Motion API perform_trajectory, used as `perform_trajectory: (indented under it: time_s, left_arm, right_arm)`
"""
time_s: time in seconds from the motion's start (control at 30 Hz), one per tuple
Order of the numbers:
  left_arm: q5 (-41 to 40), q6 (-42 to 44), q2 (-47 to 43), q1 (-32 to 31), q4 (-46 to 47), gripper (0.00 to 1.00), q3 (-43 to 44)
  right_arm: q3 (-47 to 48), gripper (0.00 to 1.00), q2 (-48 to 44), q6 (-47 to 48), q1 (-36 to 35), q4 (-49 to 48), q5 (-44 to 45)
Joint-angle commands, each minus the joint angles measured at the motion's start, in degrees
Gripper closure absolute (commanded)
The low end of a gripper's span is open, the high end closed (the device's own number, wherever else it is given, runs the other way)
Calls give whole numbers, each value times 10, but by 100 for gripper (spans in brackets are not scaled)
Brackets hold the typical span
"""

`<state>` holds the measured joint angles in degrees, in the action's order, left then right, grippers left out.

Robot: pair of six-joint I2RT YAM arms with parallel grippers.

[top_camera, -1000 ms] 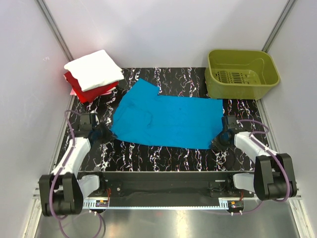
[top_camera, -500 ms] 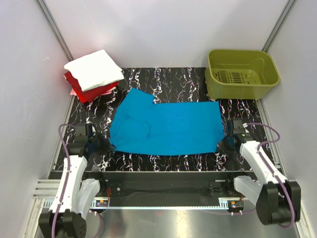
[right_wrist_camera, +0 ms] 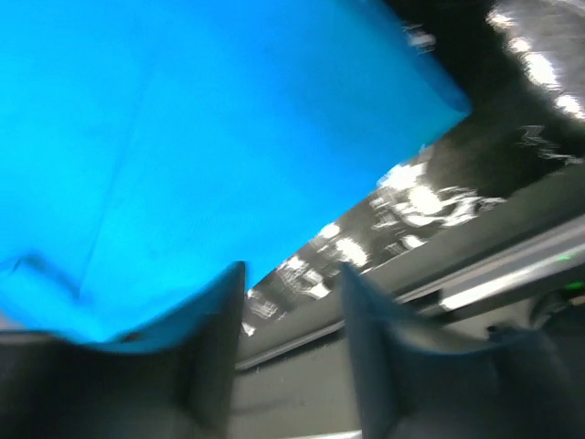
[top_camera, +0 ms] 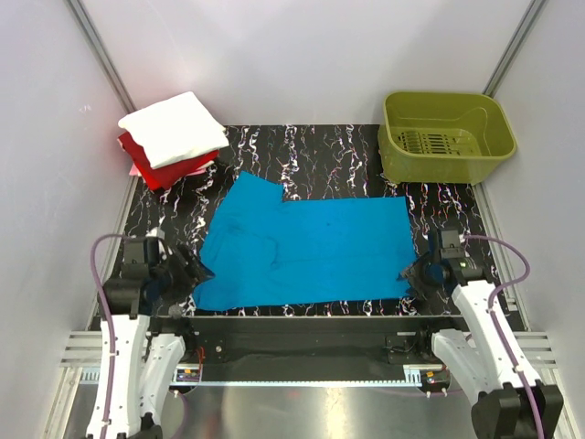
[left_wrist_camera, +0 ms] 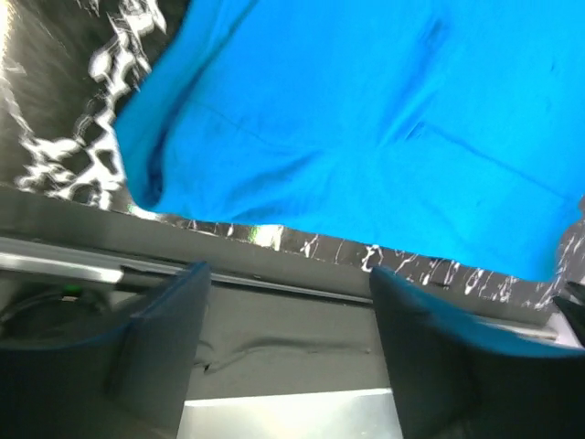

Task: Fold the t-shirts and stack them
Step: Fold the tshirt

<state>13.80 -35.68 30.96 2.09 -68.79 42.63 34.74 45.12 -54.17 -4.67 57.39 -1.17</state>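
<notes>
A soft blue shirt (top_camera: pixel 306 242) lies spread flat and lightly creased on a glossy black bench (top_camera: pixel 338 146) veined with white, its hem along the near edge. The left tool (top_camera: pixel 190 273), at the shirt's near left corner, gapes wide and empty. The right tool (top_camera: pixel 413 273), at the near right corner, is parted, gripping nothing. At the far left, a folded white shirt (top_camera: pixel 174 128) rests on a folded red shirt (top_camera: pixel 169 171).

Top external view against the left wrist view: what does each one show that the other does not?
Only top external: the white t-shirt folded on the red t-shirt, and the olive basket. Only left wrist: up close, the fingers of the left hand apart, nothing between them. Both: the turquoise t-shirt spread on the marbled table.
</notes>
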Motion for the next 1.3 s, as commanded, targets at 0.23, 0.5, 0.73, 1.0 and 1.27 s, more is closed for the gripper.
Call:
perform_trajectory:
  time_s: [0.23, 0.5, 0.73, 1.0, 1.27]
  left_arm:
    - [18, 131, 258, -3, 218, 1, 198]
    - [-130, 188, 392, -76, 390, 1, 375]
    - [-14, 176, 582, -28, 383, 12, 429]
    - [19, 230, 782, -49, 312, 6, 613]
    - [-4, 231, 914, -76, 328, 10, 670]
  right_arm:
    - [48, 21, -7, 87, -3, -107, -154]
    - [18, 20, 6, 65, -175, -223, -60]
    - [-28, 21, 86, 43, -251, -351, -60]
    - [-90, 21, 119, 31, -322, -484, -33]
    - [-93, 20, 142, 38, -326, -511, -40]
